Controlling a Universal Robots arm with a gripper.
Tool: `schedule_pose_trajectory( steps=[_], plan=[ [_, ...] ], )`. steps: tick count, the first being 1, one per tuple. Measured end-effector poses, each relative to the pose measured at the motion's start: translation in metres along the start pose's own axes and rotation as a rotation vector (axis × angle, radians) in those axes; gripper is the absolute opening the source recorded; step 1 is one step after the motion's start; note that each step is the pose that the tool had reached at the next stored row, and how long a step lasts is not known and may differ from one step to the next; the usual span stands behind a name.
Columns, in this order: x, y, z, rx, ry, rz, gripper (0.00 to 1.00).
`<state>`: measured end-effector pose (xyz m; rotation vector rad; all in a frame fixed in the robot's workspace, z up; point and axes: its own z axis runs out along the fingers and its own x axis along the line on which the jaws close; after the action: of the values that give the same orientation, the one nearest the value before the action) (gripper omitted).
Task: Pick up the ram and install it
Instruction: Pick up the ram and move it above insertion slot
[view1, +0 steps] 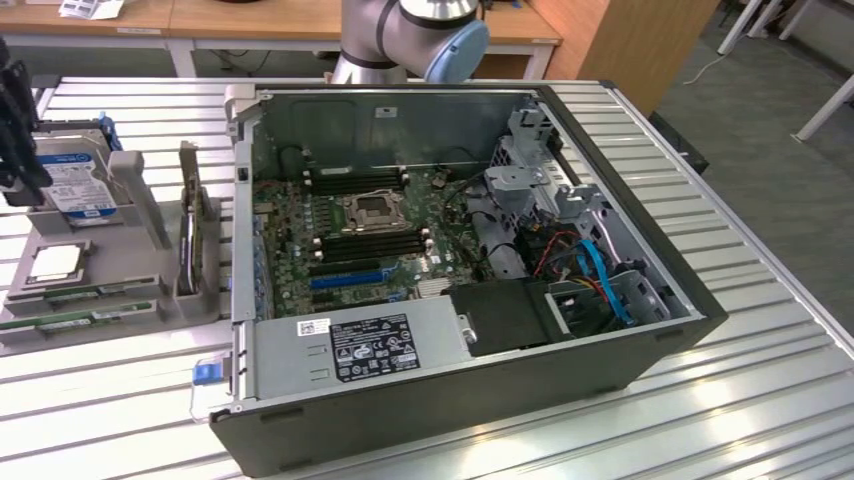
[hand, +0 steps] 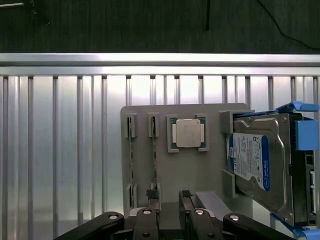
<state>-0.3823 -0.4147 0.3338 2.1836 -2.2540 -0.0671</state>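
Two green ram sticks stand on edge in slots of a grey holder (hand: 210, 112): one ram stick (hand: 131, 155) and a second ram stick (hand: 153, 155) beside it. My gripper (hand: 169, 196) hovers above the holder's near end, open, with nothing between its fingers. One fingertip (hand: 152, 194) lies over the end of the second stick, the other fingertip (hand: 186, 194) over bare holder. In the exterior view both ram sticks (view1: 78, 294) (view1: 70, 323) lie at the front of the holder (view1: 120, 330), and my dark gripper (view1: 27, 175) is cut by the exterior view's left edge.
The holder also carries a CPU (hand: 188, 133), a silver-and-blue hard drive (hand: 260, 162) in a blue bracket, and an upright expansion card (view1: 194, 240). The open computer case (view1: 641, 360) with its motherboard (view1: 360, 235) sits to the exterior view's right on the slatted metal table (view1: 107, 420).
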Motion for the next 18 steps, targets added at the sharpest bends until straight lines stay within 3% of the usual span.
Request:
schedule_pose_trajectory(
  steps=[18],
  plan=[
    [0.001, -0.0010, 0.0298, -0.0001, 0.0001, 0.000, 0.29]
  ],
)
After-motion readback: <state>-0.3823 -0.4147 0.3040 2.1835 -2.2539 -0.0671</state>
